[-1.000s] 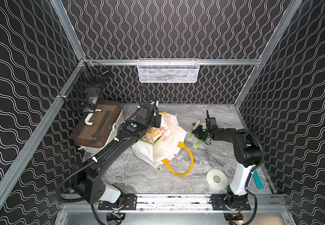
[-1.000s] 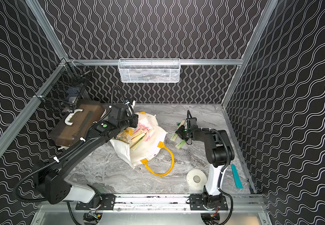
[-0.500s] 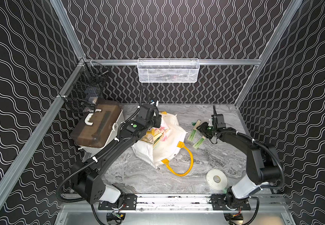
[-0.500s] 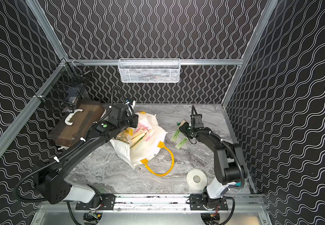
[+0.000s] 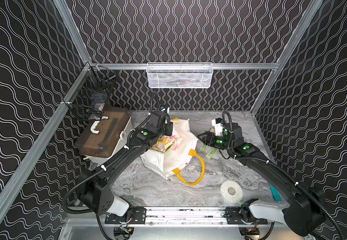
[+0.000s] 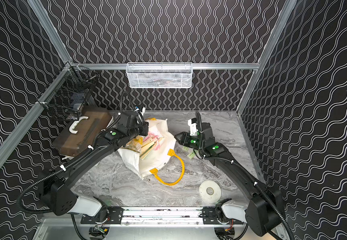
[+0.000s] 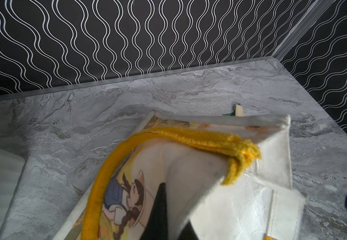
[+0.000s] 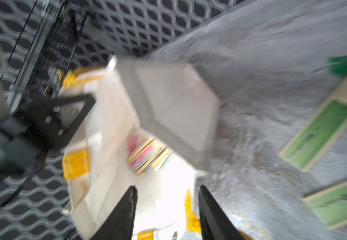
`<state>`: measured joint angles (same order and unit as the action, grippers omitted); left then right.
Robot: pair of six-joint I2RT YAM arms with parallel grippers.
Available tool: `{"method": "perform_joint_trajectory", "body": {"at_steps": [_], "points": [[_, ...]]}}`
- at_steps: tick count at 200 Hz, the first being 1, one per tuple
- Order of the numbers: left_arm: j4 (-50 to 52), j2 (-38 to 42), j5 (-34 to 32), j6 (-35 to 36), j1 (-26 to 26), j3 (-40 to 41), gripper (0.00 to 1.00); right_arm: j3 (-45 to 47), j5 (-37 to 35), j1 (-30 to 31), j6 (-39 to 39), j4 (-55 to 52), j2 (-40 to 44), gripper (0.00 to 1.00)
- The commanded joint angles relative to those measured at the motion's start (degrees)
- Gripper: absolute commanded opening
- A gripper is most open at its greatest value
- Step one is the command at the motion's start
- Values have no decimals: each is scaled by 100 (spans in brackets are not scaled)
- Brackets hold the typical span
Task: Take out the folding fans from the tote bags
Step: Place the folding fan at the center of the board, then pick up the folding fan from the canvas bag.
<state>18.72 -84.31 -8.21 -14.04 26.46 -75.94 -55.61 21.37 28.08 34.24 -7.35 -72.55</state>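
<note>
Left hand clamps the floppy tote bag by its rim, propping the mouth. Right hand, part-open and empty, faces the folding fans inside, just ahead; two green fans lie beside it on the table. Light, stiff sticks by the look of them: pinch one across the ribs.

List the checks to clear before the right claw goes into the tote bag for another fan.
1. Left claw shut on tote bag rim, mouth held open: ok.
2. Right claw open, nothing between its fingers: ok.
3. Fans inside bag visible through the mouth: ok.
4. Green fans out on the table: ok.
5. Right wrist view sharp: not ok, blurred.
6. Which inside fan lies loose: cannot tell.
</note>
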Motion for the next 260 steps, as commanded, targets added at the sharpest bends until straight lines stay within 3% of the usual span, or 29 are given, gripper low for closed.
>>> {"method": "perform_joint_trajectory", "body": {"at_steps": [1, 74, 143, 203, 260], "points": [[-167, -41, -15, -213, -5, -104, 0, -81, 201, 339, -301, 194, -242, 47], [-250, 108, 210, -307, -9, -27, 0, -604, -185, 1231, -631, 220, -1668, 38], [-666, 337, 119, -750, -9, 504, 0, -889, -528, 1400, 271, 921, -3165, 35], [-940, 451, 101, -953, 35, 786, 0, -1118, -1459, 1859, 370, 1218, -3663, 40], [-1068, 424, 132, -1076, 87, 888, 0, -1431, -1414, 1890, 774, 1526, -4106, 54]]}}
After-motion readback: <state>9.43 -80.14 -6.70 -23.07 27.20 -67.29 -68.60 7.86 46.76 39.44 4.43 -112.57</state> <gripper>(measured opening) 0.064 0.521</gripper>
